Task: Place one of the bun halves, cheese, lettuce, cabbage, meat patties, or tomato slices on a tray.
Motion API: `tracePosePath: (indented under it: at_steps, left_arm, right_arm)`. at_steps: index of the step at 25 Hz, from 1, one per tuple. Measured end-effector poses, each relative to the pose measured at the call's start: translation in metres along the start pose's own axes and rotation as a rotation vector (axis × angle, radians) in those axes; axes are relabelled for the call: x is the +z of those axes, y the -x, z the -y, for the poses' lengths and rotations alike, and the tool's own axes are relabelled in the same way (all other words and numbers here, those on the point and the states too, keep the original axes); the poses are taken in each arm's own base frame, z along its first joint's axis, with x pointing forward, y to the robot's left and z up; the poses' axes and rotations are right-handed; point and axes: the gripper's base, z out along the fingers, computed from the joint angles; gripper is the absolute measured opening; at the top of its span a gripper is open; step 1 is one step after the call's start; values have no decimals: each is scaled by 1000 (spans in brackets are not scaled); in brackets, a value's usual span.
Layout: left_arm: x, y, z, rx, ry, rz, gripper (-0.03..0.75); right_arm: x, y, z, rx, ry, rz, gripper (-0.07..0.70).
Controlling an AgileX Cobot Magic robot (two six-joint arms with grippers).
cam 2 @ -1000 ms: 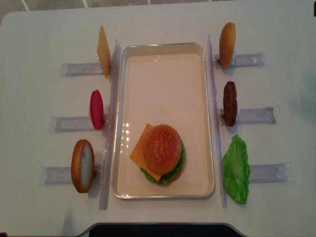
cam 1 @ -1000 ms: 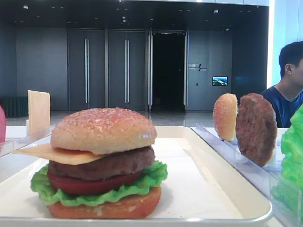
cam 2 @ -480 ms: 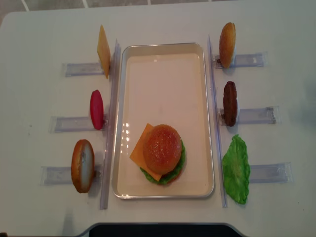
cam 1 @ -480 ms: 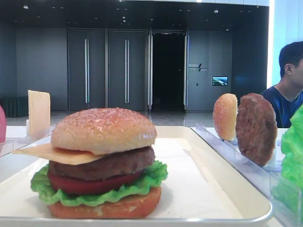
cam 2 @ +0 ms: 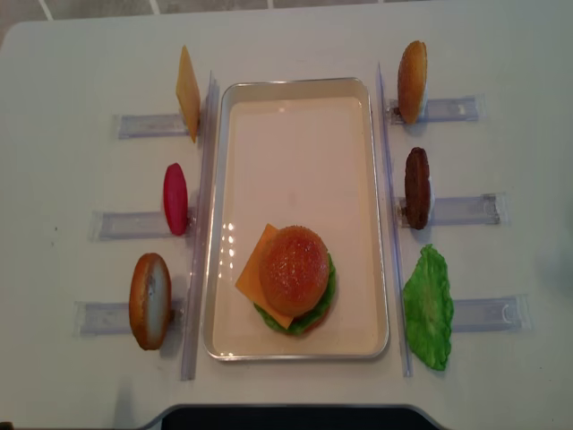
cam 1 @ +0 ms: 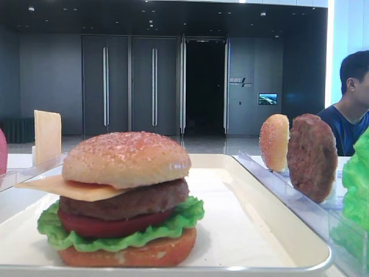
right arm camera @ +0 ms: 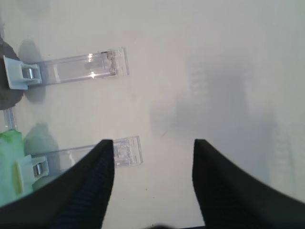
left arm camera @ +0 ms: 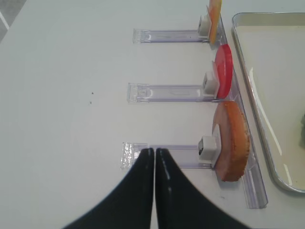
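The tray [cam 2: 295, 103] lies in the middle of the desk [cam 2: 72, 54], long axis running away from the robot, with a stacked burger at its near end: bun top [cam 2: 294, 269] over cheese [cam 2: 251, 278], patty, tomato and lettuce. The far half of the tray is bare. Spare pieces stand on edge in clear racks on both sides — on the right a bun half [cam 2: 412, 81], a meat patty [cam 2: 416, 188] and lettuce leaves [cam 2: 428, 306]; on the left a cheese slice [cam 2: 187, 90], a tomato slice [cam 2: 175, 199] and another bun [cam 2: 149, 300].

The right claw [right arm camera: 152, 171] hangs partly open and empty over bare desk, with the lettuce and patty racks to its left, toward the tray. The left claw [left arm camera: 155, 162] is closed on nothing, its tips over the outer end of the nearest left rack — that bun sits just to its right. Each arm seems best placed for its own side.
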Motion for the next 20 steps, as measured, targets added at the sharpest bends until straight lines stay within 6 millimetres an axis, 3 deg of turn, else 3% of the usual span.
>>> tracePosePath:
  at_steps: [10, 20]
  left_arm:
    - [0, 0, 0, 0, 0, 0, 0]
    - [0, 0, 0, 0, 0, 0, 0]
  right_arm:
    - [-27, -77, 1, -9, 6, 176, 386]
    - [-2, -140, 5, -11, 8, 218, 386]
